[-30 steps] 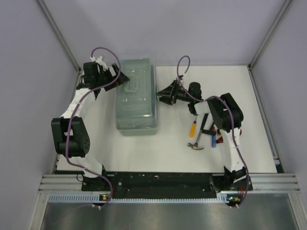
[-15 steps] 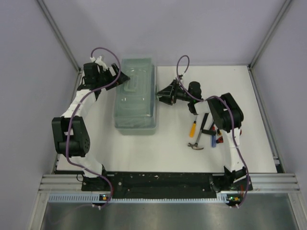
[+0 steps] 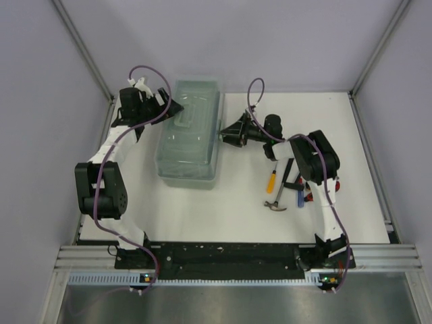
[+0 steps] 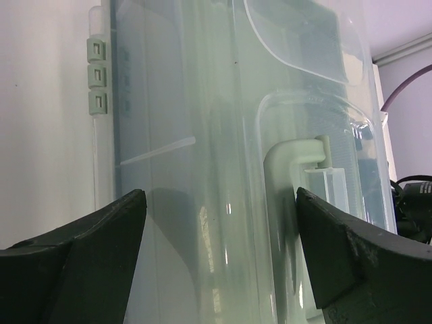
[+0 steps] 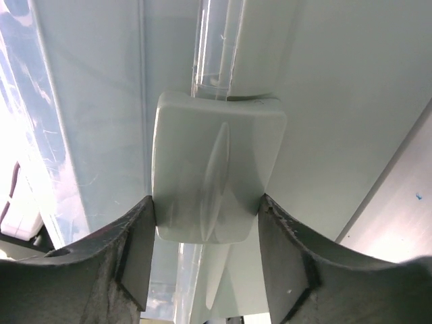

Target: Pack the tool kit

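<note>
Top external: the clear toolbox (image 3: 189,135) has swung a bit compared with a second ago. Its near end slid toward the left arm, so it now sits skewed on the table (image 3: 236,223), while the far end swung to the right.
Right gripper (image 3: 225,133): parked at the box's right side. In the right wrist view its fingers are pinching the pale latch (image 5: 214,169) between them.
Left gripper (image 3: 172,106): at the far-left corner of the box with its jaws spread wide over the lid, the lid handle (image 4: 297,152) in between. It isn't clamped on anything.
Tools: the hammer (image 3: 275,204), the yellow-handled screwdriver (image 3: 271,181) and a few others lie loose right of the box, and they haven't budged.
Lid: looks shut to me.
What it means: my guess is they're working the latch, and the pull dragged the whole box instead of popping it. Actual packing hasn't started.
</note>
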